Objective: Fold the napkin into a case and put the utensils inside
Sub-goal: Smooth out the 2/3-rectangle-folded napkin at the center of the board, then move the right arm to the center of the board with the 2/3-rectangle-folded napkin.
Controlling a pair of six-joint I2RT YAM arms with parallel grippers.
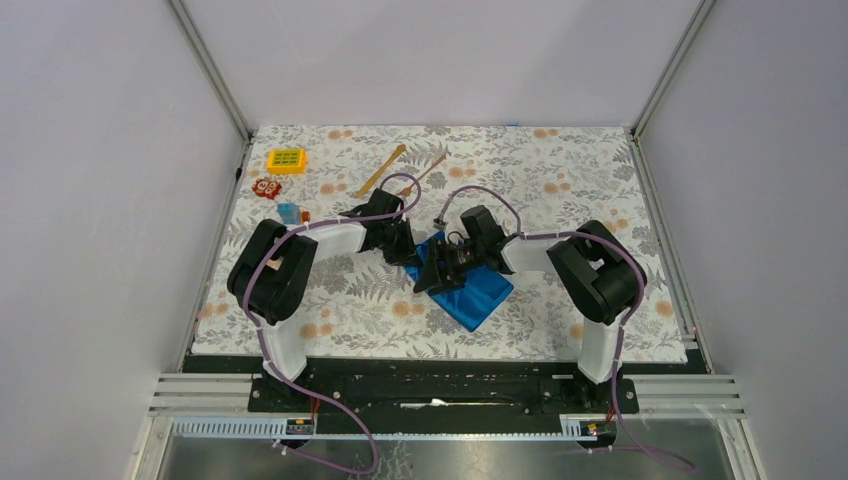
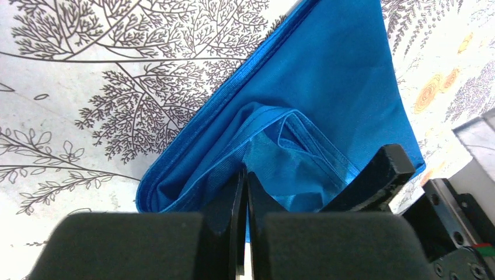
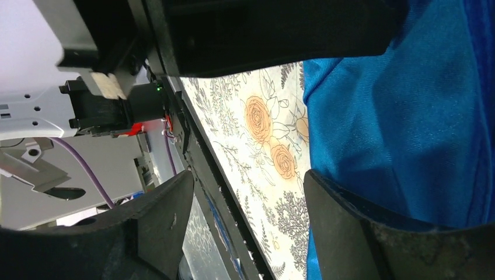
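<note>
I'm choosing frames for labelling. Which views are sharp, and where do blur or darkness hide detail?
Top external: evenly lit, sharp, though the arms cover part of the napkin. Left wrist: its folds crisp, left fingers dark and soft. Right wrist: right fingers blurred black, another dark shape blocking the top.

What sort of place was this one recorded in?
Probably a lab robot cell, not a home: grey panels in a metal frame enclose a flowered tabletop, and two arms are bolted to a black bar at its near edge.

A robotics lab cell: aluminium frame posts (image 1: 211,72) and blank white wall panels (image 1: 90,200) enclose a floral-clothed table (image 1: 560,170).
</note>
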